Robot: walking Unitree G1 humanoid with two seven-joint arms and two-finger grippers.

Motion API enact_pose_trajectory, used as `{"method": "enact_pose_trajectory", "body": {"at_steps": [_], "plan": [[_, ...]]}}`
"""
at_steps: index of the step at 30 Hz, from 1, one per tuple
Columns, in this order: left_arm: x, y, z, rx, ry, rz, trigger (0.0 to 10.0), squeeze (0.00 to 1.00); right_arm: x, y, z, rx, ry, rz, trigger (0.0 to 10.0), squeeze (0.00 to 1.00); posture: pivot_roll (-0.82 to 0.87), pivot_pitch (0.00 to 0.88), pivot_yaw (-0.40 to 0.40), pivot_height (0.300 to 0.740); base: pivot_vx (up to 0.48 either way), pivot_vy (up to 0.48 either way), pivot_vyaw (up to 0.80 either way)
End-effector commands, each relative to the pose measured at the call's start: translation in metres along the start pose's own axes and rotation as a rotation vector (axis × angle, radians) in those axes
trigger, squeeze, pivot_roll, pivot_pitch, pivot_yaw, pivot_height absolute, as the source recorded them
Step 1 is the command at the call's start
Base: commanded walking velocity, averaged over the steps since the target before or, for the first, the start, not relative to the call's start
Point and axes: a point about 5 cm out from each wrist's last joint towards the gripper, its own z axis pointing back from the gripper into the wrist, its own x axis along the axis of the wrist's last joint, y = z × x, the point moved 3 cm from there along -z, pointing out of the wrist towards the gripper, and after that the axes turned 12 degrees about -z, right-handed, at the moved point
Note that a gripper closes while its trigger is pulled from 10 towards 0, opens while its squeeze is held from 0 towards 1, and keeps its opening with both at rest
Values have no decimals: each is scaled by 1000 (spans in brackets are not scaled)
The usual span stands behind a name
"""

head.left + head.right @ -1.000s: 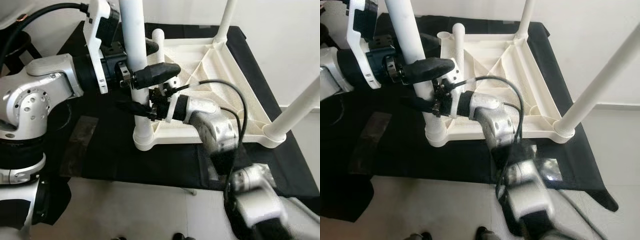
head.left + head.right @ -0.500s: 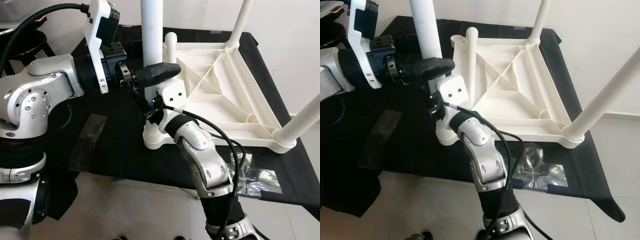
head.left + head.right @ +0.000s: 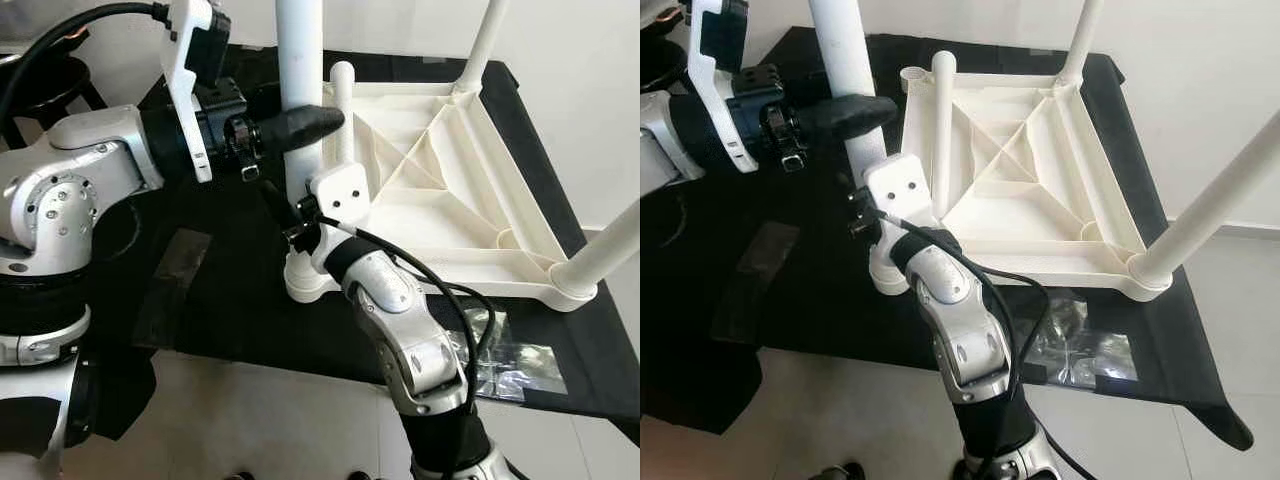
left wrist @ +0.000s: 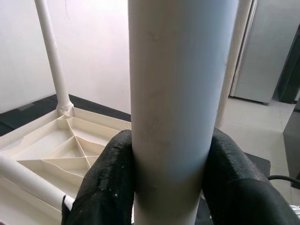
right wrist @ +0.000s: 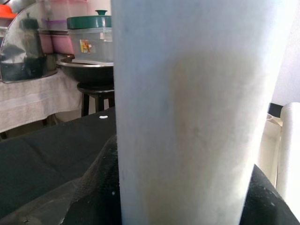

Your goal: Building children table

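Observation:
A white plastic children's table [image 3: 470,262] lies upside down on a black cloth [image 3: 230,300]. Its near left leg [image 3: 300,50] stands upright in the corner socket [image 3: 303,283]. My left gripper [image 3: 318,125] is shut on that leg about halfway up, seen close in the left wrist view [image 4: 171,187]. My right gripper [image 3: 297,222] is shut on the same leg lower down, just above the socket; its black fingers [image 5: 93,197] flank the tube. Two more legs stand at the far right [image 3: 487,40] and near right [image 3: 610,250] corners. Another white leg [image 3: 940,130] rests along the table's left side.
A clear plastic bag [image 3: 500,345] lies on the cloth by the near right corner. A grey tape patch [image 3: 175,265] marks the cloth at left. A dark stool [image 3: 50,90] stands back left, with a pot and containers [image 5: 89,33] on it. Pale floor [image 3: 250,420] runs along the front.
The view has shifted. My right arm has swung from over the table frame to the front, its gripper staying low on the leg. The left gripper keeps its hold.

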Motion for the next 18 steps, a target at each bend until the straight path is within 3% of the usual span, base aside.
{"method": "enact_pose_trajectory", "body": {"at_steps": [1,4,5,6,8,14,15,16,18], "plan": [[3,-10,-4,-71,3,-17,0,0,-20,16,-2,37,63,-99,10000,0,35,232,-31,740,0,0,0],[3,-10,-4,-72,2,-17,0,0,-12,18,-4,114,36,-99,10000,0,36,234,-32,740,0,0,0],[4,-11,-5,-78,0,-17,0,0,-3,24,-2,308,34,-130,10000,1000,41,232,-33,740,0,0,0],[4,-11,-5,-78,0,-17,0,0,-3,24,-2,308,34,-130,10000,1000,41,232,-33,740,0,0,0],[4,-12,-4,-84,-1,-17,0,0,6,13,-6,472,51,-95,10000,1000,45,232,-34,740,0,0,0],[5,-13,-4,-90,-1,-18,0,0,22,-10,-13,627,74,-40,10000,1000,54,237,-35,740,0,0,0],[5,-13,-4,-93,-1,-17,0,0,26,-15,-15,691,85,-17,10000,0,56,236,-33,740,0,0,0],[5,-13,-4,-93,-1,-17,0,0,26,-15,-15,691,85,-17,10000,0,56,236,-33,740,0,0,0],[7,-16,-4,-101,-3,-15,0,0,35,-25,-23,823,125,12,10000,0,74,248,-36,740,0,0,0]]}}
